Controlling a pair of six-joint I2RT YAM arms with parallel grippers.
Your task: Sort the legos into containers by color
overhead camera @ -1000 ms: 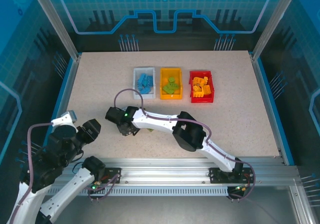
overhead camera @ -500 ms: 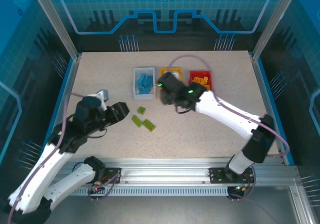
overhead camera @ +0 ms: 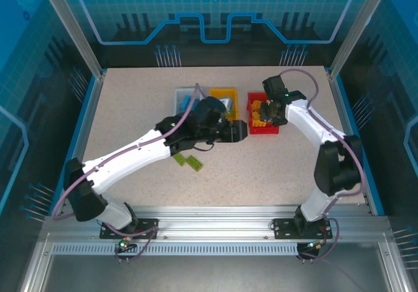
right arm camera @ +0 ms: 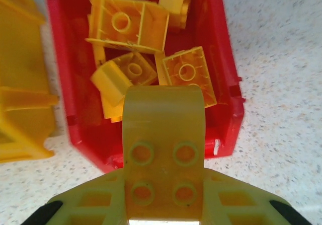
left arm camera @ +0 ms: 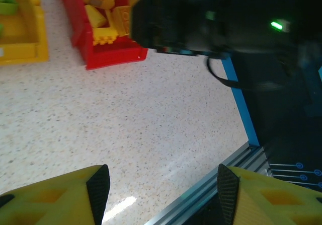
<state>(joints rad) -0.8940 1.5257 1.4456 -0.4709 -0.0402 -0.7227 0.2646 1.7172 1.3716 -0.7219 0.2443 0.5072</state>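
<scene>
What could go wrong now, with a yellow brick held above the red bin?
The yellow brick hangs partly over the near wall of the red bin; released now, it may tip outside. The left fingers, open and empty, are close to the right fingers, so the arms could bump. Two green bricks lie beside the left arm, which might sweep them.

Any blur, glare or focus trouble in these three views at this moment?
Top external: evenly lit, sharp throughout. Left wrist: the right arm across the top is a dark blur; a pale glare streak on the table near the bottom edge. Right wrist: the held yellow brick and red bin are crisp.
</scene>
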